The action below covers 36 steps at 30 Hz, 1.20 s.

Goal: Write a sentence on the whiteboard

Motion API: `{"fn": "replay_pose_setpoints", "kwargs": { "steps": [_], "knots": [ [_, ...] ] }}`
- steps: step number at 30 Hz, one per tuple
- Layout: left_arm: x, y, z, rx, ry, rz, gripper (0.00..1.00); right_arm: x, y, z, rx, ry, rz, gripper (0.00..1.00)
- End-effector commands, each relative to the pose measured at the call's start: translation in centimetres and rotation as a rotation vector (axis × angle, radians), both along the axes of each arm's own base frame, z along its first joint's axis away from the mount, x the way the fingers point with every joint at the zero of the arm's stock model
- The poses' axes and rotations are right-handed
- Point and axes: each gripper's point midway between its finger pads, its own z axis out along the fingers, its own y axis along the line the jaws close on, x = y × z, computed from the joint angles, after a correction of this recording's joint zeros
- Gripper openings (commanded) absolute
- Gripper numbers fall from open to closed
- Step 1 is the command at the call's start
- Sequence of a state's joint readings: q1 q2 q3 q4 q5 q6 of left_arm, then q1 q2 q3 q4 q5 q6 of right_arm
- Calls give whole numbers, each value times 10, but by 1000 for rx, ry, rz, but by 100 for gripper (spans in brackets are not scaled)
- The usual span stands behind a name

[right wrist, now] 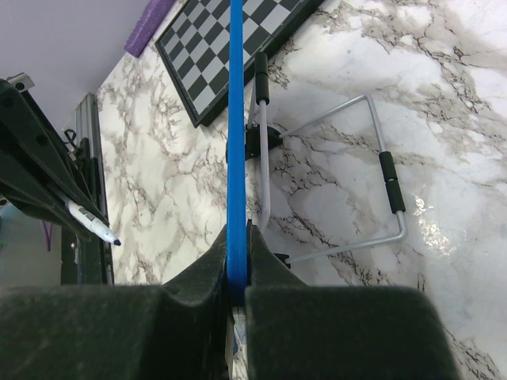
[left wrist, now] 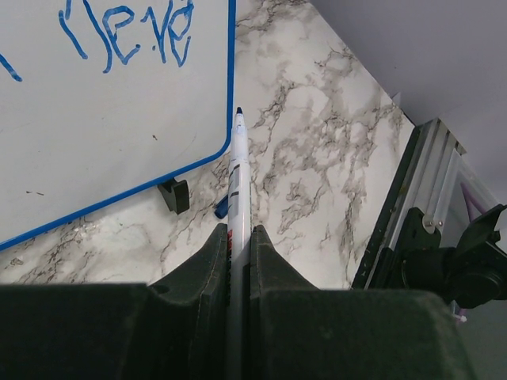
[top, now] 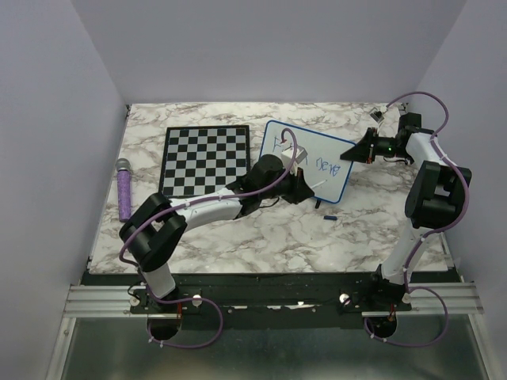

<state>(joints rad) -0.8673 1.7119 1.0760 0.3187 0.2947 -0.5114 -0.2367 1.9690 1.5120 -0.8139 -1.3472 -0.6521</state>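
Left gripper (left wrist: 240, 237), jaws pinched tight on a white blue-tipped marker (left wrist: 239, 158), hovers beside the blue-framed white rectangular whiteboard (left wrist: 95, 134) at mid-table, where blue handwritten words (left wrist: 127, 36) show; right gripper (right wrist: 238, 237) clamps its frame edge. Board looks light, stiff, apt to slide: best held by the rim. Grey-veined white marble tabletop (left wrist: 317, 142), pale lilac walls (top: 47, 119) around.
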Motion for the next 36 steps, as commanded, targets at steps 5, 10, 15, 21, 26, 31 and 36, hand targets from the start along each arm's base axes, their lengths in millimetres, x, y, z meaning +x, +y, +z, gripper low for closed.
{"fn": "replay_pose_setpoints", "kwargs": {
  "steps": [5, 10, 15, 21, 26, 31, 36],
  "knots": [
    [3, -6, 1, -17, -19, 20, 0, 5, -1, 7, -47, -70, 5, 1],
    [3, -11, -4, -15, -11, 22, 0, 5, -1, 6, -46, -67, 5, 0],
    [5, -24, -7, -16, -3, 21, 0, 5, -2, 5, -49, -65, 4, 1],
    [16, -41, -10, -6, 8, 32, 0, 5, -2, 6, -48, -67, 4, 1],
    [28, -57, -6, 1, -1, 42, 0, 6, -2, 6, -47, -65, 4, 0],
    [41, -67, -16, 43, 24, 74, 0, 5, -2, 7, -47, -70, 5, 1],
    [48, -72, -15, 60, 24, 100, 0, 5, -2, 6, -46, -67, 5, 1]
  ]
}}
